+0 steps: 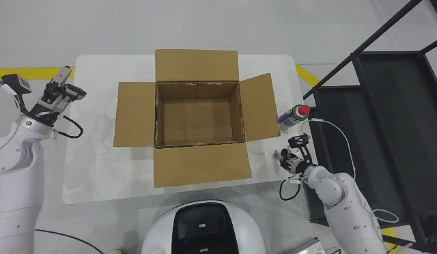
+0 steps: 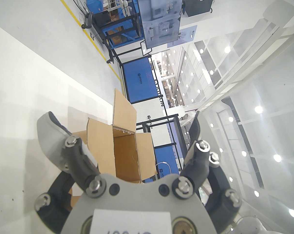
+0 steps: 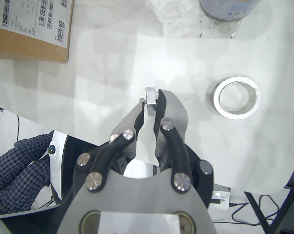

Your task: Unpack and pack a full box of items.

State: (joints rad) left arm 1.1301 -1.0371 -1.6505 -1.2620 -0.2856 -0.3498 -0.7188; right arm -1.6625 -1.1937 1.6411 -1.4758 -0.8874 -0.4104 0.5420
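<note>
While the cardboard box (image 1: 198, 121) sits open and bare, with the spray can (image 1: 294, 116) and metal ring (image 3: 237, 97) to its right, unpacking seems nearly done: the right gripper (image 3: 151, 101) pinches a small metal block (image 3: 150, 93) there, the left gripper (image 2: 122, 122) hangs spread-fingered left of the box, and all repacking is left to do.

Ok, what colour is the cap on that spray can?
The cap is red; the top view shows it best.

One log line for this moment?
box open, empty | right gripper shut on metal block | left gripper open | spray can, ring on table
</note>
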